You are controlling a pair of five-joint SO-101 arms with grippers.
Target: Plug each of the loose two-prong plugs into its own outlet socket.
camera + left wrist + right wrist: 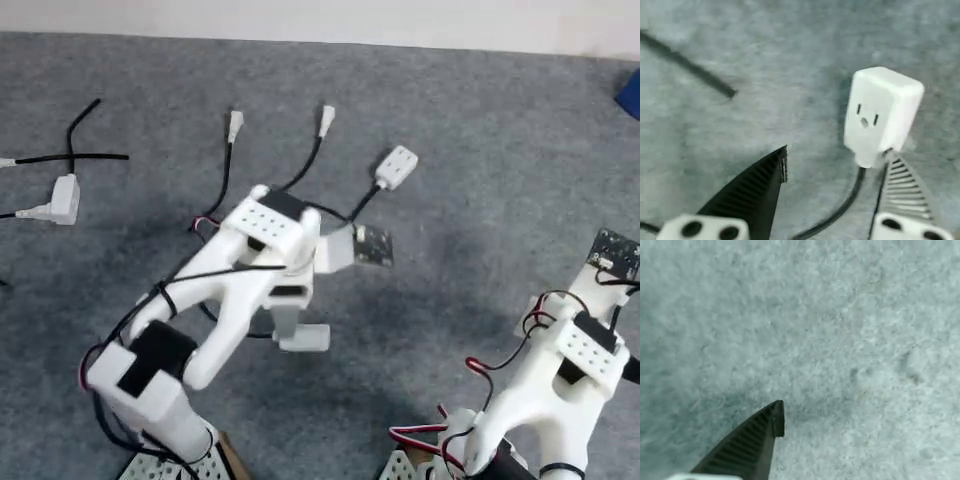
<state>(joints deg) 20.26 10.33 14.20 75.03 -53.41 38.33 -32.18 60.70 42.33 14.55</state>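
The left arm's jaws stand wide, straddling the black cord point(850, 200) just behind the white boxy plastic outlet socket point(882, 115) lying on the grey felted worktop point(765, 50). It looks light, rigid, smooth; I'd pinch its flat sides. A small white two-prong plug point(326, 120) lies loose far from that socket.

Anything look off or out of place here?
Nothing damaged or spilled. The outlet socket lies on the carpet between the left gripper's open jaws, not clamped. A plug and a second plug lie loose and unplugged, which fits the task's start.
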